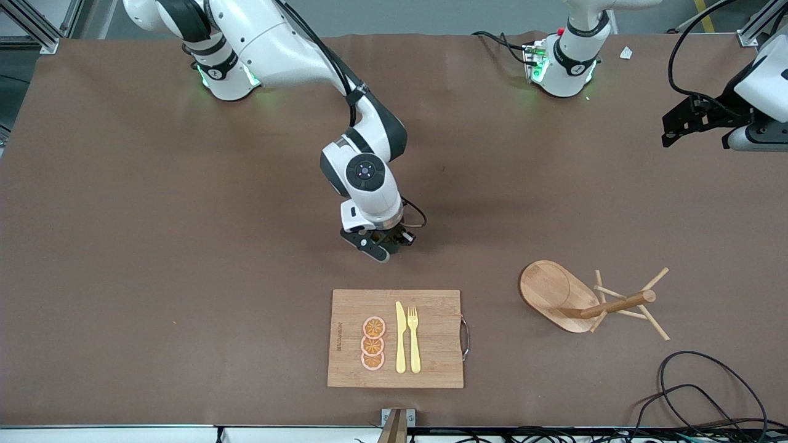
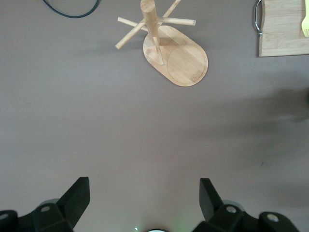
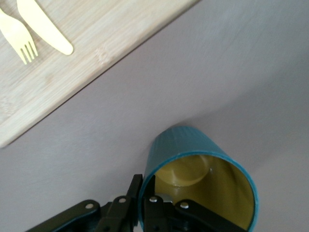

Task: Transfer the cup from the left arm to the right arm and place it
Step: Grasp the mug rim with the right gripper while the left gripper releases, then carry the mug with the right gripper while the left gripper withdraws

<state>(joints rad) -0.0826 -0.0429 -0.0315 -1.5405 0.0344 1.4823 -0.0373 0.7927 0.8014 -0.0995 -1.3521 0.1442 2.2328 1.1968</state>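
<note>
The cup (image 3: 186,145), dark teal with ribbed sides and an ochre-yellow inside, shows in the right wrist view. My right gripper (image 3: 145,186) is shut on its rim wall, one finger inside and one outside. In the front view the right gripper (image 1: 385,246) is low over the brown table, just farther from the camera than the cutting board, and the hand hides the cup there. I cannot tell whether the cup touches the table. My left gripper (image 2: 145,186) is open and empty, held high at the left arm's end of the table (image 1: 677,129).
A bamboo cutting board (image 1: 431,344) carries orange slices (image 1: 373,343), a yellow knife (image 1: 401,338) and a yellow fork (image 1: 414,338). A wooden peg rack (image 1: 557,292) stands toward the left arm's end. Black cables (image 1: 702,387) lie at the near corner.
</note>
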